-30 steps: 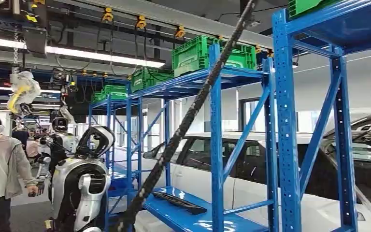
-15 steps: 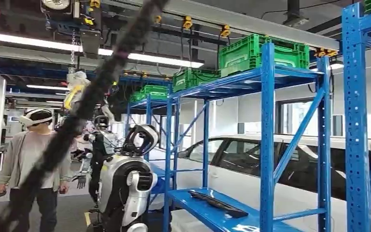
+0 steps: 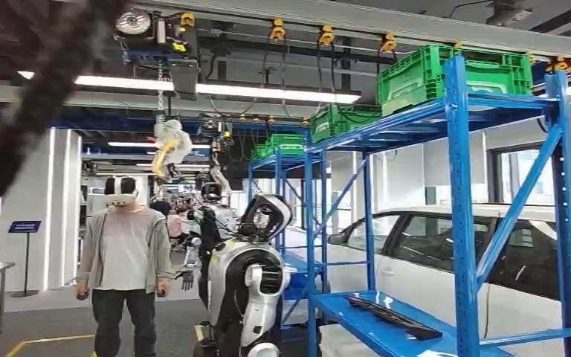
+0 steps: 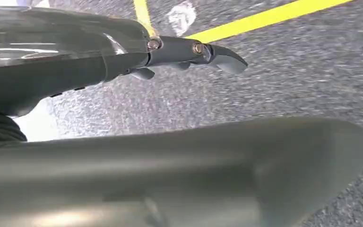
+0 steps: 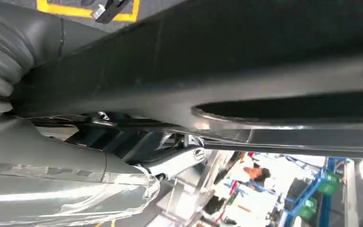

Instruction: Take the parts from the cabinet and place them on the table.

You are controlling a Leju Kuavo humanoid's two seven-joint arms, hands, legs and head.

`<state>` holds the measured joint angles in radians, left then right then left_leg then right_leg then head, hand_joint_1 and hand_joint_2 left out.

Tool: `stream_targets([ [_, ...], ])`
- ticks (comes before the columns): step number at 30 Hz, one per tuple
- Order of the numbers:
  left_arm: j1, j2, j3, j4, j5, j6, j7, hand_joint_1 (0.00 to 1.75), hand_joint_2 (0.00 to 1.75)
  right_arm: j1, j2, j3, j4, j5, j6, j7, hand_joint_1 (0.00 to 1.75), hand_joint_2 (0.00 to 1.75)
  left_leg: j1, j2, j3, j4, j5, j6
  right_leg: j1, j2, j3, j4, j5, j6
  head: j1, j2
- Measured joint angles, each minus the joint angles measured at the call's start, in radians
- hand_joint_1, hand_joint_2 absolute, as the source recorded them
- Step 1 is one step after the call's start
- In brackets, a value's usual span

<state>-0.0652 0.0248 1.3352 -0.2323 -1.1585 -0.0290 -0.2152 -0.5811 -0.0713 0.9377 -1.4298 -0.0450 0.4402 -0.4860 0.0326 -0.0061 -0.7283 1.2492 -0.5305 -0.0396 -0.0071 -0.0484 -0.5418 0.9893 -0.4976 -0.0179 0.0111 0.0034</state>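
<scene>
Right robot hand (image 5: 137, 142) is gripping a long dark part (image 5: 246, 71); left robot hand (image 4: 123, 61) is hanging loosely, holding nothing. Risk: part is sticking out and could be clipping the blue rack (image 3: 457, 223).

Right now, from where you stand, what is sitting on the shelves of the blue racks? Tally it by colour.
green crates: 3
long black part: 1
Total: 4
</scene>
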Motion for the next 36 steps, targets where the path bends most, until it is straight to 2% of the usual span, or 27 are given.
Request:
stream_targets([
  [1,-0.001,0.0,0.0,0.0,-0.001,-0.002,-0.001,0.0,1.75,0.0,-0.002,-0.002,0.003,0.0,-0.001,0.002,1.75,1.75,0.003,0.009,0.048,-0.09,0.045,-0.003,-0.002,-0.009,0.003,0.002,-0.003,0.005,0.0,0.0],
  [2,-0.003,-0.001,0.0,0.0,-0.004,-0.003,-0.003,0.0,1.75,0.0,-0.003,-0.003,0.007,-0.002,-0.004,0.004,1.75,1.75,0.004,0.037,0.099,-0.183,0.083,-0.006,-0.003,-0.018,0.005,0.006,-0.008,0.013,0.0,0.0],
  [3,-0.007,-0.006,0.0,0.0,-0.006,-0.006,-0.005,0.0,1.75,0.0,-0.005,-0.008,0.013,-0.005,-0.008,0.004,1.75,1.75,-0.008,0.074,0.121,-0.22,0.069,-0.007,0.004,-0.025,0.004,0.009,-0.014,0.023,0.0,0.0],
  [4,-0.01,-0.006,0.0,0.0,-0.007,-0.006,-0.008,0.0,1.75,0.0,-0.008,-0.013,0.019,-0.006,-0.013,0.004,1.75,1.75,-0.007,0.06,0.117,-0.224,0.074,0.015,0.006,-0.03,0.002,0.015,-0.016,0.027,0.0,0.0],
  [7,-0.005,-0.011,0.0,0.0,-0.015,-0.015,-0.011,0.0,1.75,0.001,-0.013,-0.028,0.046,-0.008,-0.025,-0.001,1.75,1.75,-0.015,0.037,0.11,-0.222,0.073,0.036,0.002,-0.054,0.01,0.009,-0.016,0.04,0.0,0.0],
  [8,-0.004,-0.013,0.0,0.0,-0.016,-0.015,-0.013,0.0,1.75,0.001,-0.013,-0.034,0.055,-0.008,-0.031,-0.004,1.75,1.75,-0.011,0.03,0.112,-0.226,0.078,0.045,-0.002,-0.046,0.009,0.011,-0.026,0.049,0.0,0.0],
  [9,-0.005,-0.016,0.0,0.0,-0.016,-0.015,-0.014,0.0,1.75,0.003,-0.016,-0.043,0.063,-0.006,-0.032,-0.01,1.75,1.75,-0.011,0.024,0.111,-0.226,0.079,0.051,-0.005,-0.003,0.001,0.04,-0.052,0.049,0.0,0.0],
  [10,-0.008,-0.017,0.0,0.0,-0.016,-0.015,-0.014,0.0,1.75,0.006,-0.02,-0.053,0.068,-0.005,-0.033,-0.015,1.75,1.75,-0.011,0.016,0.11,-0.226,0.08,0.057,-0.005,0.021,-0.026,0.103,-0.091,0.047,0.0,0.0],
  [12,-0.012,-0.02,0.0,0.0,-0.016,-0.015,-0.014,0.0,1.75,0.013,-0.029,-0.061,0.081,-0.003,-0.033,-0.019,1.75,1.75,-0.016,-0.005,0.109,-0.226,0.081,0.062,-0.004,0.041,-0.104,0.273,-0.165,0.047,0.0,0.0],
  [13,-0.012,-0.022,0.0,0.0,-0.016,-0.015,-0.014,0.0,1.75,0.019,-0.032,-0.064,0.085,-0.002,-0.033,-0.019,1.75,1.75,-0.019,-0.015,0.109,-0.226,0.081,0.064,-0.004,0.043,-0.133,0.327,-0.175,0.045,0.0,0.0],
  [14,-0.012,-0.024,0.0,0.0,-0.016,-0.015,-0.014,0.0,1.75,0.026,-0.033,-0.068,0.088,0.0,-0.033,-0.019,1.75,1.75,-0.021,-0.027,0.109,-0.226,0.081,0.064,-0.003,0.045,-0.139,0.333,-0.162,0.042,0.0,0.0],
  [16,-0.01,-0.027,0.0,0.0,-0.017,-0.015,-0.013,0.0,1.75,0.028,-0.034,-0.071,0.088,0.006,-0.032,-0.019,1.75,1.75,-0.024,-0.05,0.112,-0.225,0.081,0.064,-0.002,0.052,-0.086,0.209,-0.077,0.033,0.0,0.0],
  [17,-0.012,-0.03,0.0,0.0,-0.018,-0.015,-0.008,0.0,1.75,0.029,-0.034,-0.073,0.085,0.008,-0.032,-0.019,1.75,1.75,-0.025,-0.062,0.115,-0.225,0.082,0.064,0.0,0.068,-0.043,0.115,-0.027,0.026,0.0,0.0],
  [18,-0.012,-0.037,-0.001,0.0,-0.023,-0.016,-0.006,0.0,1.75,0.03,-0.037,-0.076,0.079,0.01,-0.032,-0.017,1.75,1.75,-0.022,-0.07,0.114,-0.225,0.082,0.063,0.0,0.109,-0.018,0.049,-0.005,0.019,0.0,0.0],
  [19,-0.016,-0.04,-0.002,0.0,-0.029,-0.016,0.0,0.0,1.75,0.035,-0.042,-0.076,0.071,0.011,-0.032,-0.017,1.75,1.75,-0.028,-0.083,0.11,-0.221,0.083,0.061,-0.002,0.119,-0.01,0.034,-0.007,0.019,0.0,0.0],
  [21,-0.01,-0.046,-0.005,0.0,-0.036,-0.017,0.005,0.0,1.75,0.044,-0.048,-0.076,0.058,0.014,-0.032,-0.01,1.75,1.75,-0.02,-0.097,0.101,-0.224,0.09,0.05,0.003,0.105,-0.007,0.027,-0.014,0.022,0.0,0.0],
  [22,-0.005,-0.05,-0.005,0.0,-0.036,-0.016,0.009,0.0,1.75,0.048,-0.05,-0.076,0.051,0.014,-0.031,-0.008,1.75,1.75,-0.019,-0.106,0.101,-0.228,0.093,0.043,0.005,0.099,-0.007,0.025,-0.012,0.019,0.0,0.0],
  [23,-0.003,-0.052,-0.005,0.0,-0.035,-0.013,0.011,0.0,1.75,0.049,-0.05,-0.076,0.043,0.015,-0.03,-0.008,1.75,1.75,-0.019,-0.104,0.098,-0.225,0.089,0.039,-0.007,0.086,-0.003,0.012,-0.004,0.009,0.0,0.0],
  [25,-0.003,-0.06,-0.005,0.001,-0.031,-0.014,0.011,0.0,1.75,0.052,-0.05,-0.076,0.034,0.016,-0.024,-0.005,1.75,1.75,-0.022,-0.032,0.069,-0.161,0.037,0.031,-0.004,0.065,0.0,0.007,0.0,0.001,0.0,0.0],
  [27,-0.009,-0.062,-0.005,0.001,-0.024,-0.014,0.01,0.0,1.75,0.058,-0.051,-0.074,0.033,0.02,-0.021,0.0,1.75,1.75,-0.018,-0.013,-0.004,0.0,-0.037,0.021,-0.002,0.038,-0.001,0.007,-0.001,0.001,0.0,0.0],
  [29,-0.009,-0.064,-0.005,0.001,-0.016,-0.014,0.01,0.0,1.75,0.063,-0.051,-0.071,0.033,0.023,-0.019,0.001,1.75,1.75,-0.012,-0.009,-0.038,0.079,-0.051,0.013,-0.002,0.015,-0.001,0.007,-0.002,0.002,0.0,0.0],
  [30,-0.007,-0.065,-0.005,0.001,-0.014,-0.014,0.011,0.0,1.75,0.063,-0.051,-0.069,0.033,0.023,-0.018,0.001,1.75,1.75,-0.01,-0.005,-0.02,0.046,-0.026,0.011,-0.002,0.005,-0.001,0.007,-0.003,0.003,0.0,0.0],
  [32,-0.006,-0.065,-0.005,0.001,-0.014,-0.014,0.011,0.0,1.75,0.061,-0.045,-0.069,0.034,0.023,-0.011,-0.002,1.75,1.75,-0.007,0.016,0.066,-0.118,0.053,0.01,-0.002,-0.013,0.004,0.008,-0.007,0.009,0.0,0.0],
  [33,-0.008,-0.065,-0.005,0.001,-0.011,-0.013,0.01,0.0,1.75,0.06,-0.041,-0.069,0.034,0.023,-0.01,-0.004,1.75,1.75,-0.008,0.055,0.108,-0.193,0.081,0.011,-0.001,-0.02,0.007,0.01,-0.011,0.015,0.0,0.0],
  [34,-0.012,-0.066,-0.004,0.001,-0.006,-0.012,0.008,0.0,1.75,0.058,-0.039,-0.069,0.034,0.023,-0.009,-0.007,1.75,1.75,-0.022,0.076,0.12,-0.223,0.071,0.015,0.008,-0.028,0.004,0.016,-0.017,0.024,0.0,0.0],
  [35,-0.016,-0.066,-0.003,0.001,-0.005,-0.012,0.006,0.0,1.75,0.057,-0.039,-0.069,0.034,0.024,-0.008,-0.007,1.75,1.75,-0.021,0.068,0.116,-0.221,0.071,0.031,0.008,-0.036,0.004,0.015,-0.017,0.028,0.0,0.0],
  [36,-0.014,-0.066,-0.002,0.001,-0.003,-0.012,0.003,0.0,1.75,0.056,-0.036,-0.068,0.035,0.024,-0.007,-0.007,1.75,1.75,-0.023,0.058,0.113,-0.221,0.071,0.034,0.008,-0.046,0.006,0.014,-0.018,0.032,0.0,0.0],
])
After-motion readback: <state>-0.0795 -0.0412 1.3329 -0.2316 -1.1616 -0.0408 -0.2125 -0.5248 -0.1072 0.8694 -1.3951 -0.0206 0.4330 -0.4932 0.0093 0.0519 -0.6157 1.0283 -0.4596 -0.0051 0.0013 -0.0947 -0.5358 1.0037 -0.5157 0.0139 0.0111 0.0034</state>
